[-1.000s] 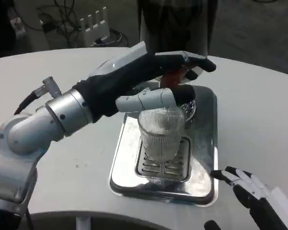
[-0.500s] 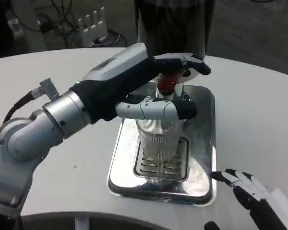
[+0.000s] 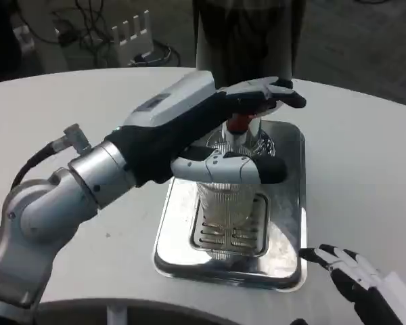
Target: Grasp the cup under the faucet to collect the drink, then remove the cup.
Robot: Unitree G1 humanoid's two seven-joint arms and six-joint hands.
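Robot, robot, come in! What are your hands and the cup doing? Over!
Left hand at faucet's red handle, cup on drip tray, under faucet. Right hand waits open at table edge. Nothing blocking.

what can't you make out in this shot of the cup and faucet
Head view:
- Cup rim and any drink inside: covered by the left hand and its fingers.
- Faucet spout: mostly behind the same hand, so flow is unclear.
- Right hand: cut off by the bottom-right edge.
- Dispenser: top cut off by the upper edge.
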